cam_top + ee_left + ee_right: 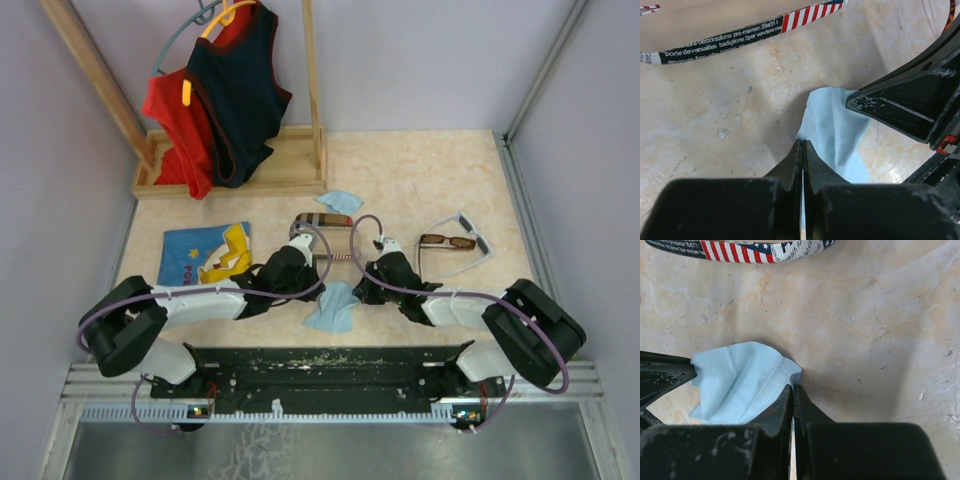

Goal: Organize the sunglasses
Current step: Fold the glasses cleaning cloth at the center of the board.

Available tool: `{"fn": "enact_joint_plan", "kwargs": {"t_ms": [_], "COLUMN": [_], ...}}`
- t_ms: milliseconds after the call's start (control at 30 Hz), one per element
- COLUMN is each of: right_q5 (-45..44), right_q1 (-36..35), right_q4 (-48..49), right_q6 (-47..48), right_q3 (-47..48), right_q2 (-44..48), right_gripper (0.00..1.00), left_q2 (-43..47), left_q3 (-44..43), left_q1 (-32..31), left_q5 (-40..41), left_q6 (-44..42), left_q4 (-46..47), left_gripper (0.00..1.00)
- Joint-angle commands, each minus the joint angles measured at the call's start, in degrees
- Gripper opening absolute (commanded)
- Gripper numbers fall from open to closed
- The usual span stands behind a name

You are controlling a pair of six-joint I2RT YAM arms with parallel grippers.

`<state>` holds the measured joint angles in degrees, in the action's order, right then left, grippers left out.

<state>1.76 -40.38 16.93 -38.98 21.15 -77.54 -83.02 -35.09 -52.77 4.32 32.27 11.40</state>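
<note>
I'm seeing the left end effector and right end effector clamping shut on a crumpled light-blue cloth; dark-brown amber-lensed sunglasses and thin white-grey sunglasses are lying just right of the latter.

At the far left of the tabletop we see a wooden rack hung with a red garment and a dark top. Nearer, at left, lies a blue and yellow printed piece (what it is we cannot tell). A plaid case sits mid-tabletop with a light-blue cloth just beyond it. A second cloth lies crumpled nearer us, and a flag-print case lies just beyond that one.
</note>
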Motion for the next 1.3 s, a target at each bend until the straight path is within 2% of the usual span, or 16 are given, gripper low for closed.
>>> {"fn": "enact_joint_plan", "kwargs": {"t_ms": [0, 300, 600, 1033, 1267], "right_q5": [-0.5, 0.7, 3.8, 3.0, 1.4], "right_q1": [-0.1, -0.1, -0.1, -0.1, -0.1], "right_q4": [-2.8, -6.0, -6.5, -0.2, 10.8], "right_q6": [2.8, 11.0, 18.4, 26.0, 26.2], "right_q3": [2.1, 5.1, 9.8, 13.0, 8.1], "right_q2": [1.1, 6.4, 3.4, -3.0, -2.9], "right_gripper": [0.00, 0.00, 0.00, 0.00, 0.00], "left_q2": [2.0, 8.0, 10.5, 4.1, 1.8], "left_q3": [0.7, 0.9, 2.6, 2.9, 4.2], "left_q1": [0.3, 1.3, 4.3, 7.5, 7.7], "left_q5": [2.1, 8.2, 7.4, 5.4, 5.8], "left_q6": [-3.0, -10.3, -14.1, -18.0, -19.9], "left_q4": [-1.9, -6.0, -4.2, 5.4, 9.9], "left_gripper": [0.00, 0.00, 0.00, 0.00, 0.00]}}
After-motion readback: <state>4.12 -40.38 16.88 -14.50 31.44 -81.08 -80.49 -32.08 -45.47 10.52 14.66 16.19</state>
